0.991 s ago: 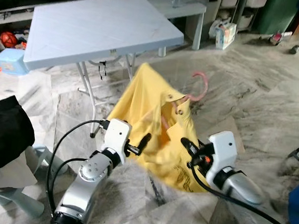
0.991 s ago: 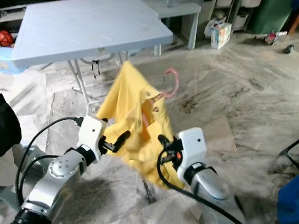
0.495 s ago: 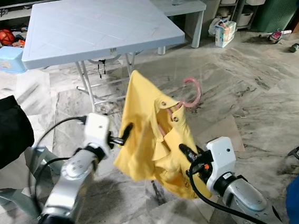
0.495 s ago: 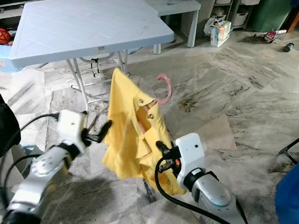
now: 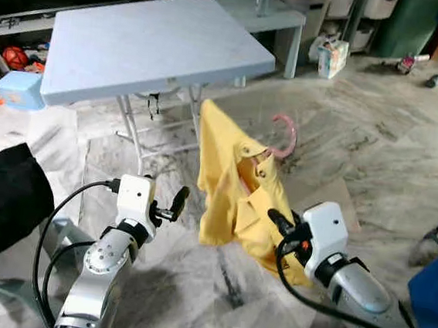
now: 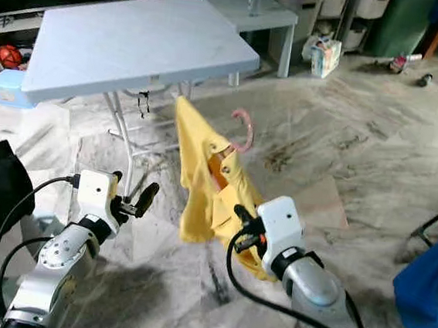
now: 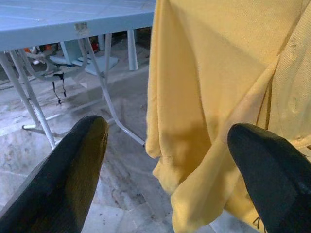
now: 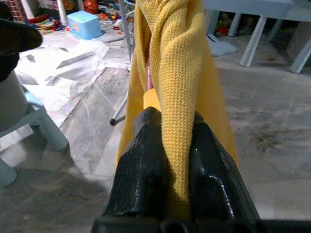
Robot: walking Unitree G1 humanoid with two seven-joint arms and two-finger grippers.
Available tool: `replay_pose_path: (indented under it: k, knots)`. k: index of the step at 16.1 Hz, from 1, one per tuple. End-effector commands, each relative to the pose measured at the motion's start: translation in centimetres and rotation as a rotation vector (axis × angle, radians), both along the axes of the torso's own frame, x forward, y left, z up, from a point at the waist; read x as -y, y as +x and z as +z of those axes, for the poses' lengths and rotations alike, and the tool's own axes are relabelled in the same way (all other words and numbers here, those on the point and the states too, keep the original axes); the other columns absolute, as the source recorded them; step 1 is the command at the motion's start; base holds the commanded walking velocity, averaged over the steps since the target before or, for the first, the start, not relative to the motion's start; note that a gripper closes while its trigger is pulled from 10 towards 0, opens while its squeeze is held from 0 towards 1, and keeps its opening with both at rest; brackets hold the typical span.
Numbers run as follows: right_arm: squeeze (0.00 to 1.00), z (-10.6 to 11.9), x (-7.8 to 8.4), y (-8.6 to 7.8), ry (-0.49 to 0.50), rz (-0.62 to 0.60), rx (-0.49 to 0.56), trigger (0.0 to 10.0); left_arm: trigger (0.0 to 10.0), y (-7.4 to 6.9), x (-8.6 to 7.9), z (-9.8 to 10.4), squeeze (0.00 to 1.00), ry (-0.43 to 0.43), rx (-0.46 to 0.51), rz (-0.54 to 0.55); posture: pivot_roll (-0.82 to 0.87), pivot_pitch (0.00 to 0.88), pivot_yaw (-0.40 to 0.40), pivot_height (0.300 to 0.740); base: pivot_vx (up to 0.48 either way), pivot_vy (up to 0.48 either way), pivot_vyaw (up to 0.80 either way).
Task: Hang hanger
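Apparently no legible writing: yellow shirt, pink hanger.

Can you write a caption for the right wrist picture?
The right hand pinches a yellow shirt on its pink hanger.

We see just the pink hook of the hanger and part of its arm in the neck opening; the yellow shirt covers the rest. The shirt's near hem is hidden behind the right gripper. A black cloth at left is cut off by the edge.
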State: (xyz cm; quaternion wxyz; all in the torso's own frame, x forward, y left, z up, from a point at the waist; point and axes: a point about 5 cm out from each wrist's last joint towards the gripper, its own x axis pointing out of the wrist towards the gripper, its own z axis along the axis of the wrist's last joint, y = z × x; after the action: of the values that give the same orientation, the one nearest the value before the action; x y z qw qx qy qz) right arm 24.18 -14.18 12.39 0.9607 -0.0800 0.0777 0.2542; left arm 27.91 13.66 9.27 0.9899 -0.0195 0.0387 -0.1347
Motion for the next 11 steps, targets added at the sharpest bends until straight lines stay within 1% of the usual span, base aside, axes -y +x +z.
replay_pose_path:
  k: [1,2,5,11]
  knots:
    - [0.0,0.97,-1.01,-0.14,0.021,0.052,0.058,10.0,10.0,0.14,-0.15,0.43,0.0,0.006,0.011,0.002,-0.09,0.041,0.046,0.74,0.285,0.0,0.0]
    - [0.0,0.92,-1.04,-0.18,0.021,0.052,0.059,10.0,10.0,0.14,-0.14,0.44,0.0,0.007,0.012,0.0,-0.09,0.041,0.046,0.74,0.33,0.0,0.41]
    - [0.0,0.73,-1.08,-0.16,0.018,0.048,0.059,10.0,10.0,0.2,-0.15,0.36,0.0,0.005,0.009,-0.002,-0.09,0.04,0.047,0.74,0.346,0.0,0.0]
    - [0.0,0.6,-1.26,-0.06,0.013,0.053,0.066,10.0,10.0,0.19,-0.12,0.23,0.0,0.005,0.0,0.0,-0.09,0.039,0.047,0.74,0.347,0.0,0.49]
